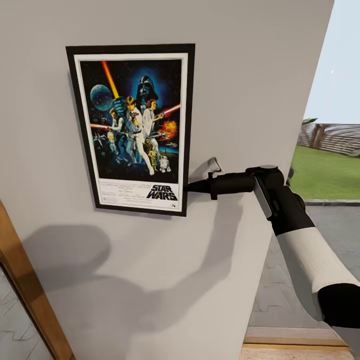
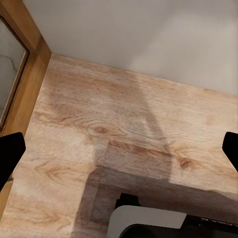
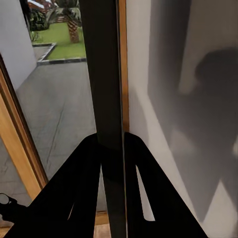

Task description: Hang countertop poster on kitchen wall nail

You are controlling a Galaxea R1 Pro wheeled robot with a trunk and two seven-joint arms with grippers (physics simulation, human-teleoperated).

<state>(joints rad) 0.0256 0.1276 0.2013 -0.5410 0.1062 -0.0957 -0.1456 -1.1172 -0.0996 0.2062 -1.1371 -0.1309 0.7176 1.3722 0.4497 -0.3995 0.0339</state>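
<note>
poster (image 1: 134,128) flat against grey wall (image 1: 260,75), right gripper (image 1: 190,188) clamping its edge

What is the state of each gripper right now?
Left gripper: open, holding nothing.
Right gripper: closed on the right edge of the poster, against the wall.

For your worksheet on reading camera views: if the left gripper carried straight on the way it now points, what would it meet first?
Most likely the wooden floor, which the left gripper faces with open fingers; nothing appears to lie between.

wall nail visible just right of poster (image 1: 134,125)
</note>
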